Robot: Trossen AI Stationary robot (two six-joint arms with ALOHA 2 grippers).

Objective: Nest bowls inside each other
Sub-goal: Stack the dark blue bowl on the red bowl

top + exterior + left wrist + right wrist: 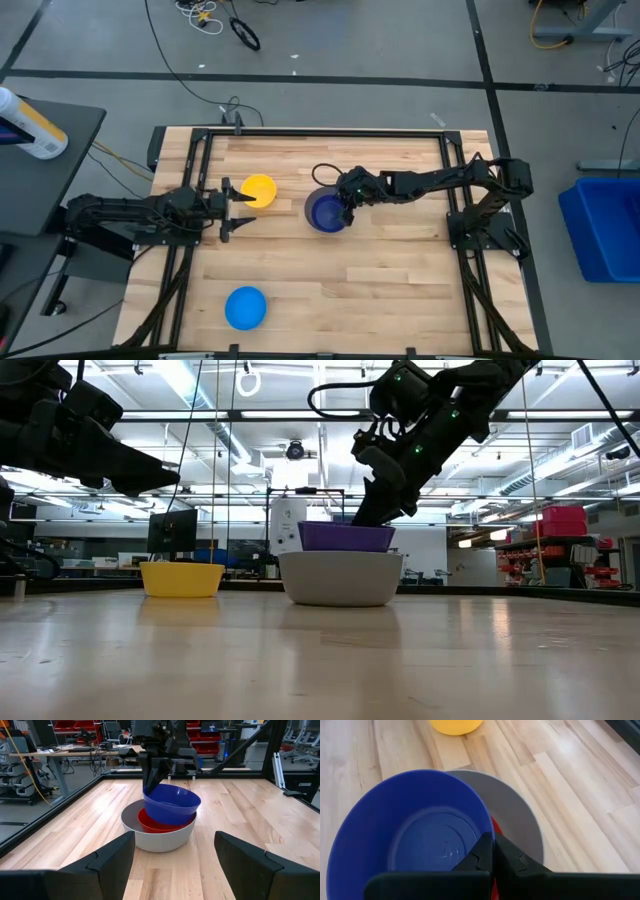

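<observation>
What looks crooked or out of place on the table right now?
The dark blue bowl sits tilted in the stack, pinched at its rim by the right gripper, not seated flat in the red bowl inside the grey bowl. Nothing looks spilled or damaged.

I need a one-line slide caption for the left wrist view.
Right gripper lowers dark blue bowl into red bowl nested in grey bowl.
</observation>
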